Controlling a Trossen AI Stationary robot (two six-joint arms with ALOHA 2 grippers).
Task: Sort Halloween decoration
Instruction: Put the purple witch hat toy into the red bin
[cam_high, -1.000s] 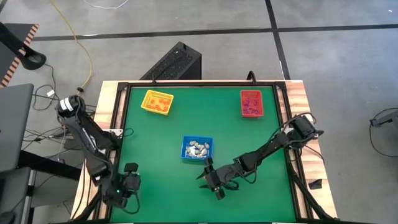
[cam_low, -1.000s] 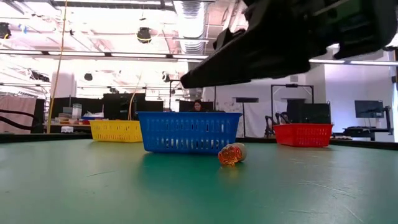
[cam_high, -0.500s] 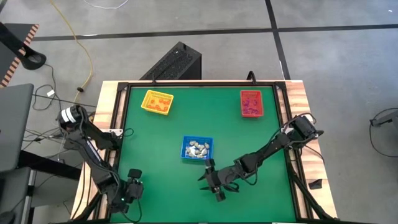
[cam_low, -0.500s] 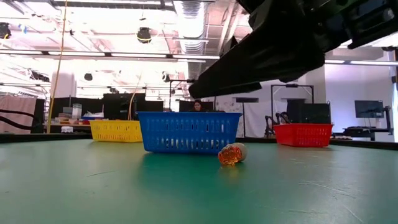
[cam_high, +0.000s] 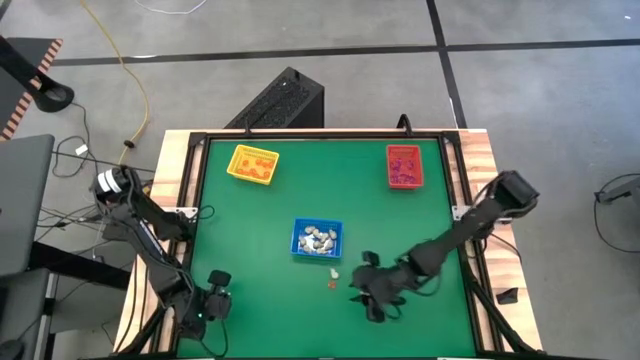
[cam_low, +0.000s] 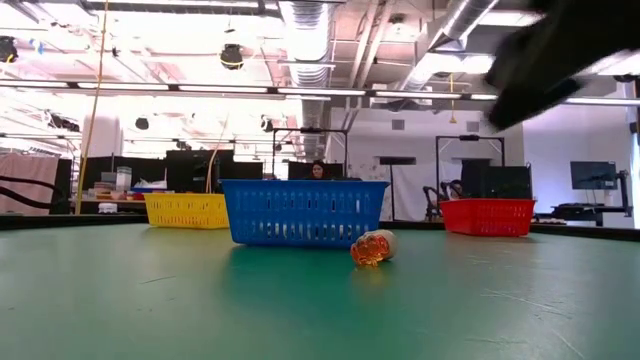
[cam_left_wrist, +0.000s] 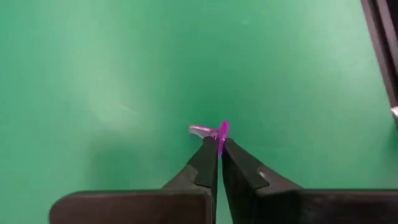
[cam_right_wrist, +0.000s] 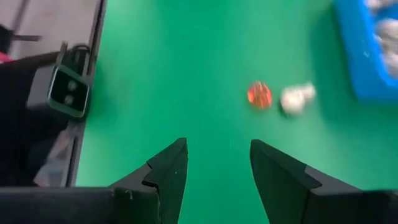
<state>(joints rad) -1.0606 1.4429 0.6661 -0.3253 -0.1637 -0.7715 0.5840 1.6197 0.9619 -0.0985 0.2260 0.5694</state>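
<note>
In the high view, the left gripper (cam_high: 212, 303) is in the lower left of the frame, near the front left corner of the green table (cam_high: 260, 220). In its wrist view the fingers are pressed together on a small pink-purple trinket (cam_left_wrist: 219, 132), which sticks out at their tips just above the mat. The right gripper (cam_high: 372, 296) is in the lower middle of the high view, right of centre, with its fingers apart and nothing between them. Just to its left lie two loose trinkets: an orange trinket (cam_high: 334, 284) and a whitish trinket (cam_high: 336, 273), close beside each other, below the blue tray (cam_high: 318, 238). The blue tray holds more whitish pieces. The yellow tray (cam_high: 252, 165) sits at the upper left of the table and the red tray (cam_high: 404, 166) at the upper right, each with small items inside.
</note>
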